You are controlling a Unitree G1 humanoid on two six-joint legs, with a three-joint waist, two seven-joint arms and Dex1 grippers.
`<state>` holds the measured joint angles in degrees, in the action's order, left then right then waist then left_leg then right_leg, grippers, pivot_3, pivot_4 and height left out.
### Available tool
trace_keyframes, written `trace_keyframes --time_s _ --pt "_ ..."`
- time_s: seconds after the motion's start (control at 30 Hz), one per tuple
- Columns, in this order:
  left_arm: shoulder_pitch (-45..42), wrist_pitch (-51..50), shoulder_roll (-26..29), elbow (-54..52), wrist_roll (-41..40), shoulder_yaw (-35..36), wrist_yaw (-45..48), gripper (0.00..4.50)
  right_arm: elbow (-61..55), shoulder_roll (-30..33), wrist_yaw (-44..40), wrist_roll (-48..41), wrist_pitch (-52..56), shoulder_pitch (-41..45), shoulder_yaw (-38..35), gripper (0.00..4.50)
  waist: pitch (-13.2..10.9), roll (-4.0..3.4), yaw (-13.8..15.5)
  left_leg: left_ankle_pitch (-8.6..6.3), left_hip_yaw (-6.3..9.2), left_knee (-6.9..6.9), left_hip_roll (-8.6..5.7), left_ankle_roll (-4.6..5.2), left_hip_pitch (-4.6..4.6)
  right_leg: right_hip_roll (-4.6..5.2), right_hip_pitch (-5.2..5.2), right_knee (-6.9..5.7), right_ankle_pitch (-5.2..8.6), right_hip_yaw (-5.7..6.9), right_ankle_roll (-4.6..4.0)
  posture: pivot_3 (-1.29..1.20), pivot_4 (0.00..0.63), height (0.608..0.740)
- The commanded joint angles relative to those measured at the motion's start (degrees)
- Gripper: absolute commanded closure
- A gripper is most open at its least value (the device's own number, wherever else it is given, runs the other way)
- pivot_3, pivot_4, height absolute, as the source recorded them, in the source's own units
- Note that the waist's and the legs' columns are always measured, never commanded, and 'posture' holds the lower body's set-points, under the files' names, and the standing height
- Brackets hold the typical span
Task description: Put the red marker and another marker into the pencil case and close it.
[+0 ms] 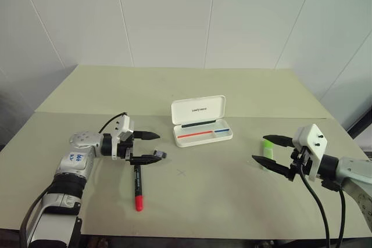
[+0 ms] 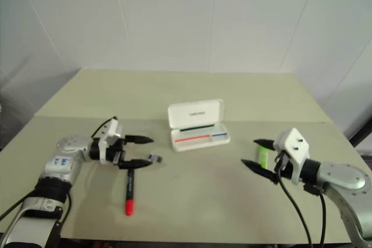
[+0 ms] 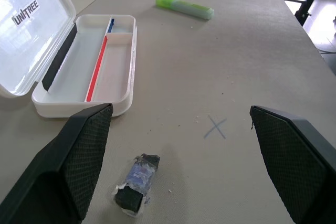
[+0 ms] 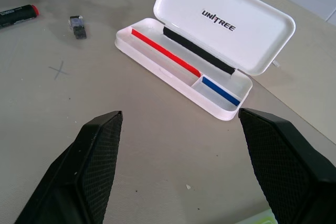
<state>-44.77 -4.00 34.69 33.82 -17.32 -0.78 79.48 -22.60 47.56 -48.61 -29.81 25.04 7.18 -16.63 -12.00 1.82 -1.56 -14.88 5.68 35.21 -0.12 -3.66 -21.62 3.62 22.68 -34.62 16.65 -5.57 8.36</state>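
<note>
Both claws released above the worktop, nothing grasped.

The left claw (image 1: 152,147) hovers with black fingers spread wide over the upper end of the slim black-barrelled red marker (image 1: 138,187), whose barrel top is hidden beneath it; a tiny dark grey piece (image 3: 137,183) lies just beside, near a faint pencilled cross (image 3: 215,127). The right claw (image 1: 272,154) is likewise spread, partly covering the short lime-green highlighter (image 3: 185,7). Between them, well apart from both, the flat white hard pencil case (image 4: 181,64) rests lid-up on the pale beige worktop (image 1: 209,196), red and blue stripes in its tray.
</note>
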Motion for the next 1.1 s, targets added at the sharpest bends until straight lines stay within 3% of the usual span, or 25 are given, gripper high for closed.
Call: trace_keyframes --time_s 0.03,0.5,0.7,1.1 --pt "-1.8 1.6 -0.1 0.6 0.8 0.1 0.2 0.04 -2.1 -1.1 1.7 -0.6 -0.6 0.4 -1.3 0.0 0.0 0.0 -0.1 0.0 -0.01 0.0 0.0 0.0 0.01 0.0 0.0 -0.01 0.0 -0.01 0.0 0.0 0.15 0.74" --pt "-10.0 4.2 -8.7 7.8 6.9 -3.5 -5.5 0.04 -5.2 -4.5 5.9 0.2 0.1 0.6 0.8 0.0 0.0 0.0 0.1 0.0 0.01 0.06 -0.02 0.0 -0.02 -0.01 0.02 -0.09 0.0 -0.01 0.02 0.0 0.15 0.74" --pt "-15.8 6.3 -12.5 16.4 9.6 -4.5 -7.5 0.04 -4.5 -6.1 7.1 1.7 -1.5 1.7 2.0 0.0 0.0 0.01 0.0 0.01 0.01 0.13 -0.04 0.0 -0.01 -0.03 0.03 -0.17 -0.01 -0.02 0.04 0.0 0.15 0.74" --pt "-22.8 11.5 -17.9 31.7 16.1 -6.4 -9.1 0.04 -11.2 -8.7 12.6 1.1 -0.2 -4.9 -0.7 0.0 0.0 0.02 0.1 0.0 0.03 0.17 -0.08 0.01 -0.06 -0.03 0.04 -0.19 0.01 -0.03 0.12 0.0 0.15 0.74"
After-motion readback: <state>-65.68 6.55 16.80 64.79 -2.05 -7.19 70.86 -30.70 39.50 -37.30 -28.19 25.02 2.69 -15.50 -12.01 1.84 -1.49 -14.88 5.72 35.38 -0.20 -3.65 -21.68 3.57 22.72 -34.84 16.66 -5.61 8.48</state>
